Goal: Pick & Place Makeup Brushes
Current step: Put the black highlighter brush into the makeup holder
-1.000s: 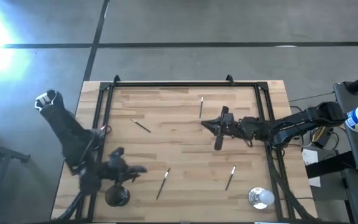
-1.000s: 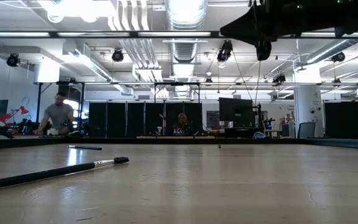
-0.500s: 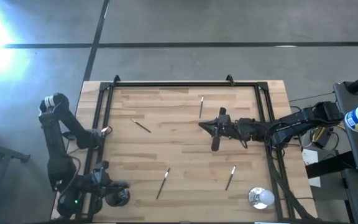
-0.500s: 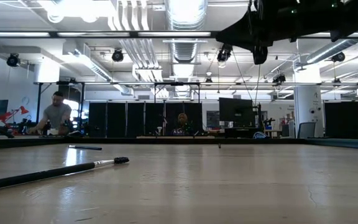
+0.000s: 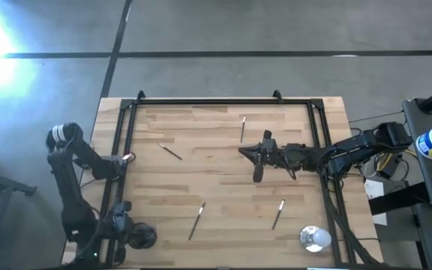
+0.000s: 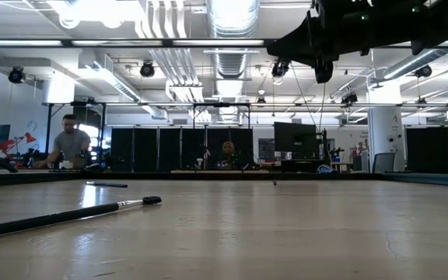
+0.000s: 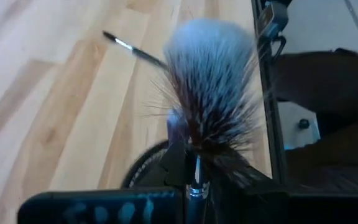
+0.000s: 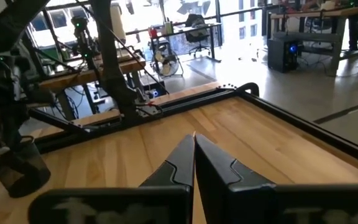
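My left gripper (image 5: pixel 120 227) sits at the table's near-left corner beside a dark round cup (image 5: pixel 142 237). It is shut on a fluffy makeup brush (image 7: pixel 209 87) with a pale-tipped, reddish-brown head. My right gripper (image 5: pixel 244 151) hovers high over the table's middle right with its fingers (image 8: pixel 180 160) shut on nothing. Several thin brushes lie flat on the wood: one at the far middle (image 5: pixel 242 129), one left of centre (image 5: pixel 171 151), and two near the front (image 5: pixel 196 220) (image 5: pixel 277 214). The low view shows two of them (image 6: pixel 68 214) (image 6: pixel 107 184). My left gripper pinches the fluffy brush between its two fingers just behind the head, at the silver ferrule (image 7: pixel 195 180). The head points forward, away from the fingers, and is lifted clear. The dark cup's rim (image 7: pixel 143 163) lies just beyond it.
A black metal frame (image 5: pixel 201 101) borders the wooden table on its far, left and right sides. A round shiny silver-white object (image 5: pixel 314 238) stands at the near-right corner. People sit at benches in the room beyond (image 6: pixel 72 144).
My left gripper has drawn back from over the table toward the near-left corner and now sits beside the cup, still holding the fluffy brush. My right gripper has drifted a little toward the table's left. The brushes on the table have not moved.
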Robot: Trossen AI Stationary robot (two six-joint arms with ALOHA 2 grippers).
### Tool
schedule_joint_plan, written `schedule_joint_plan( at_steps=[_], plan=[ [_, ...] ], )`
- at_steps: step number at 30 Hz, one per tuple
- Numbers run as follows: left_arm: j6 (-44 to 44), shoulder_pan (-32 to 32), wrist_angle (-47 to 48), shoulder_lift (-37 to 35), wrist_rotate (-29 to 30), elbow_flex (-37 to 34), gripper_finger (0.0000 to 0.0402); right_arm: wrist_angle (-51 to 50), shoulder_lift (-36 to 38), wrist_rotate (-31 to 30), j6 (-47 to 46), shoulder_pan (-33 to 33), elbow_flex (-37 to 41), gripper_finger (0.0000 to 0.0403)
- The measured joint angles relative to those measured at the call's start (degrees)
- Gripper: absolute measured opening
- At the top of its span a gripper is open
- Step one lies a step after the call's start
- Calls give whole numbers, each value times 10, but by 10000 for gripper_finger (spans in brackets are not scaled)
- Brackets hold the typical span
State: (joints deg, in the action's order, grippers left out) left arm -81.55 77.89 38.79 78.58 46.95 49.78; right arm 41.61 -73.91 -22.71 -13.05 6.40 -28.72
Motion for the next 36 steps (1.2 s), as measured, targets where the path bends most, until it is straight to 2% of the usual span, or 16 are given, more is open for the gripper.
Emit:
schedule_joint_plan(
  at_steps=[4, 11, 16, 28, 32, 36],
  plan=[
    [-18, 0, -3, 14, -29, -3, 42, 10, -2, 0, 1, 0, 0, 8],
    [-25, 0, -8, 8, -30, -3, 134, 11, -2, 0, 2, 0, 0, 8],
    [-23, 0, -7, -15, -30, -3, 155, 11, -2, 0, 6, 0, 0, 8],
    [-7, -9, 14, -128, -31, -2, 150, 8, -2, 1, 28, 0, 0, 9],
    [-5, -29, 34, -168, -54, -2, 113, 7, -2, 1, 28, 0, 0, 9],
    [7, -61, 32, -184, -106, -1, 62, 6, -2, 2, 32, 0, 0, 9]
  ],
)
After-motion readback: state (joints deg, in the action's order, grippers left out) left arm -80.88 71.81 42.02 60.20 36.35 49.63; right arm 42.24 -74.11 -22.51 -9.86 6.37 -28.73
